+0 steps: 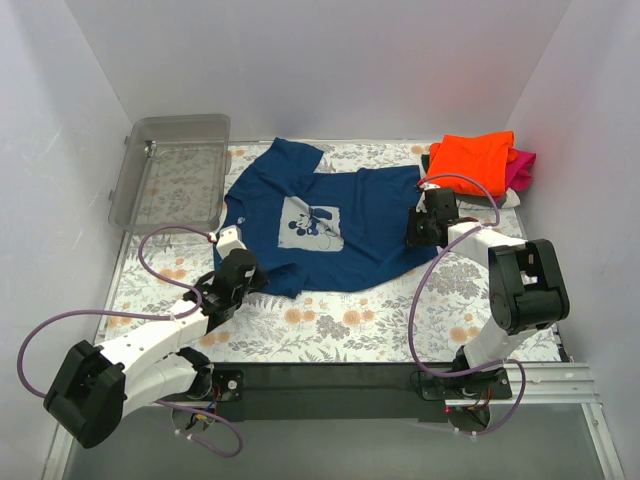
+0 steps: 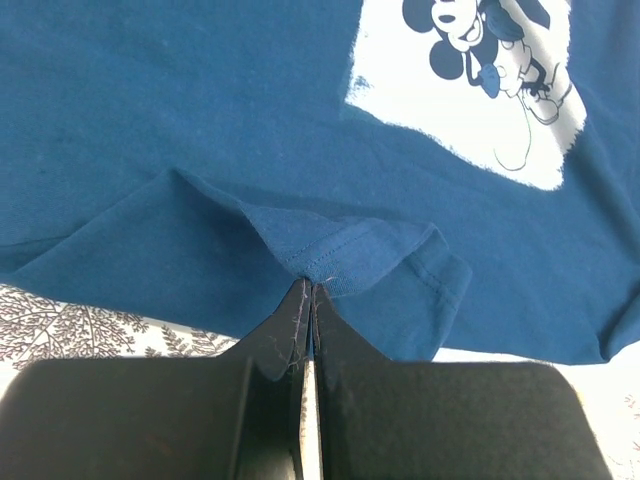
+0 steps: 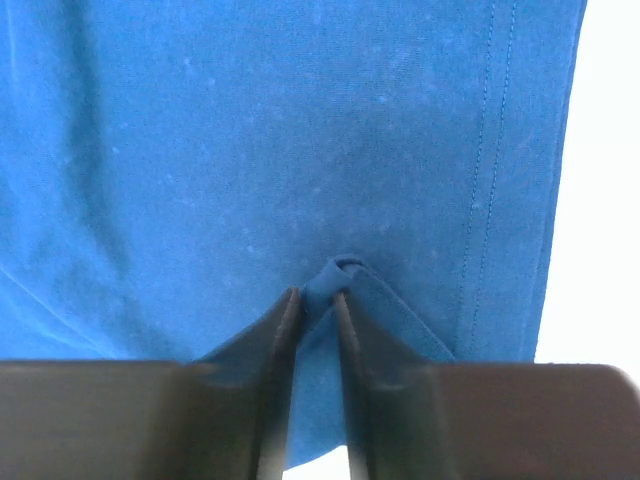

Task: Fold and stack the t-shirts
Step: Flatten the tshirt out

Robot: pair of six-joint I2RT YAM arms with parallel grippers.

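Note:
A navy blue t-shirt with a pale cartoon print lies spread on the flowered table, its chest print up. My left gripper is shut on the shirt's near-left hem, which bunches up at the fingertips. My right gripper is at the shirt's right edge, its jaws shut on a small fold of the navy cloth. At the back right lie folded t-shirts: a bright orange one over a magenta one.
A clear plastic bin stands at the back left, partly over the table's edge. White walls close in the left, back and right. The flowered cloth shows in front of the shirt, between the two arms.

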